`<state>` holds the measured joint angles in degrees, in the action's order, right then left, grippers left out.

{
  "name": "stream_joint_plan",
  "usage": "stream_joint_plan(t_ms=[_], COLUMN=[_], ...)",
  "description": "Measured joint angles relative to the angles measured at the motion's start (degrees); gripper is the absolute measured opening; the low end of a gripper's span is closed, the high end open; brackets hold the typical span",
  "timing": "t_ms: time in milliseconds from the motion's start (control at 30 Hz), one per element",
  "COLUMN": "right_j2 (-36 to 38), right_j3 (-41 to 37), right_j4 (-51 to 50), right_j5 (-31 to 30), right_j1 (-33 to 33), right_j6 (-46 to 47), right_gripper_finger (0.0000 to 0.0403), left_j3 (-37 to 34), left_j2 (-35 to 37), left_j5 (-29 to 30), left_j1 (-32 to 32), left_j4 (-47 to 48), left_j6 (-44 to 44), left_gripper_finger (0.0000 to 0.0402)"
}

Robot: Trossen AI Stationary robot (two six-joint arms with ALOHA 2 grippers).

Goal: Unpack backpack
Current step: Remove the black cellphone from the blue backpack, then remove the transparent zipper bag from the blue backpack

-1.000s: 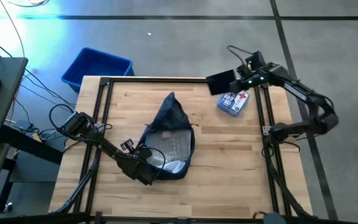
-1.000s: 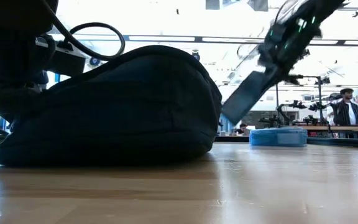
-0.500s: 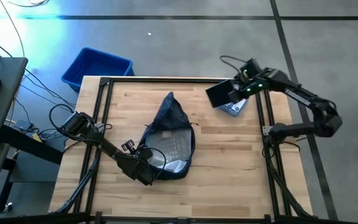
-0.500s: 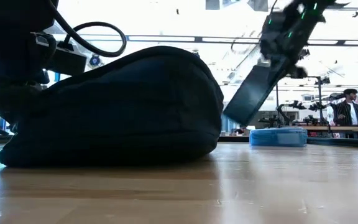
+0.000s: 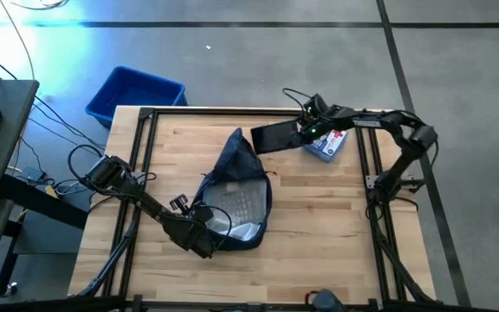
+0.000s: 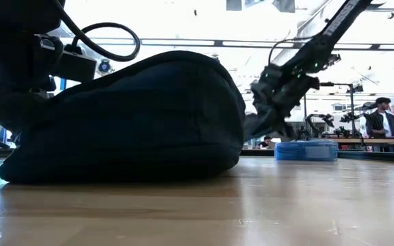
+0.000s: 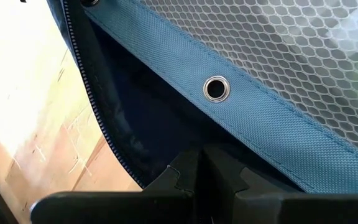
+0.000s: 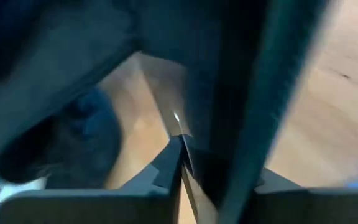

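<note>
Swinging inward now, the right claw (image 5: pixel 294 134) has carried the flat black case (image 5: pixel 273 136) from the far right corner toward the middle of the far edge, and the case has tipped from hanging steeply to lying nearly level, low over the wood. The backpack (image 5: pixel 235 192) has not budged: it lies in the middle of the surface (image 5: pixel 319 225), its narrow end pointing to the far edge, flap thrown open so the mesh pocket (image 5: pixel 236 201) shows. At its near-left corner the left claw (image 5: pixel 204 245) stays clenched on the fabric rim, pinning the opening; the left wrist view shows its fingers (image 7: pixel 194 171) pressed together on the dark lining beneath a blue band with a metal eyelet (image 7: pixel 215 88). Out from the bag, the case now hovers just to the right of the bag's far tip, apart from it. The right claw is still grasping the case by its edge, though the jaws look to be easing, so my read is a set-down is coming: one item out and about to be parked. Just beside the right claw lies a blue-and-white pouch (image 5: pixel 327 145), already out on the wood. Off the far-left corner sits the blue bin (image 5: pixel 135 94) on the floor. Bag and right claw are near, not touching.
</note>
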<state>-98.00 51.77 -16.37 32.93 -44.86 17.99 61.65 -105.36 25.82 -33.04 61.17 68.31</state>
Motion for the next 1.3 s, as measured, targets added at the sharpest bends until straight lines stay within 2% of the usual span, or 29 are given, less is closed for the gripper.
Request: stream_joint_plan(t_ms=[200, 633, 933, 1100, 1300], right_j2=[-1.14, 0.36, 1.49, 2.19, 5.5], right_j3=[0.0, -0.22, -0.22, 2.75, 10.26], right_j4=[-0.05, -1.38, -2.62, -6.71, -24.73], right_j5=[-3.93, -2.16, -1.72, -8.36, -23.06], right_j1=[-0.09, -0.12, 0.76, 0.73, 2.96], right_j6=[-2.5, -9.8, -13.52, -14.96, -18.88], right_gripper_finger=[0.0112, 0.0147, 0.0226, 0.0239, 0.0227], left_j3=[0.0, -0.02, -0.02, -0.02, -0.02], left_j2=[0.0, 0.0, -0.01, -0.02, -0.02], left_j5=[0.02, 0.11, 0.48, 0.5, 0.5], left_j1=[0.0, -0.02, 0.0, 0.0, 0.0], left_j4=[-0.02, -0.66, -2.24, -2.38, -2.38], left_j6=[0.02, 0.11, -0.96, -1.05, -1.05], left_gripper_finger=[0.0, 0.0, 0.0, 0.0, 0.0])
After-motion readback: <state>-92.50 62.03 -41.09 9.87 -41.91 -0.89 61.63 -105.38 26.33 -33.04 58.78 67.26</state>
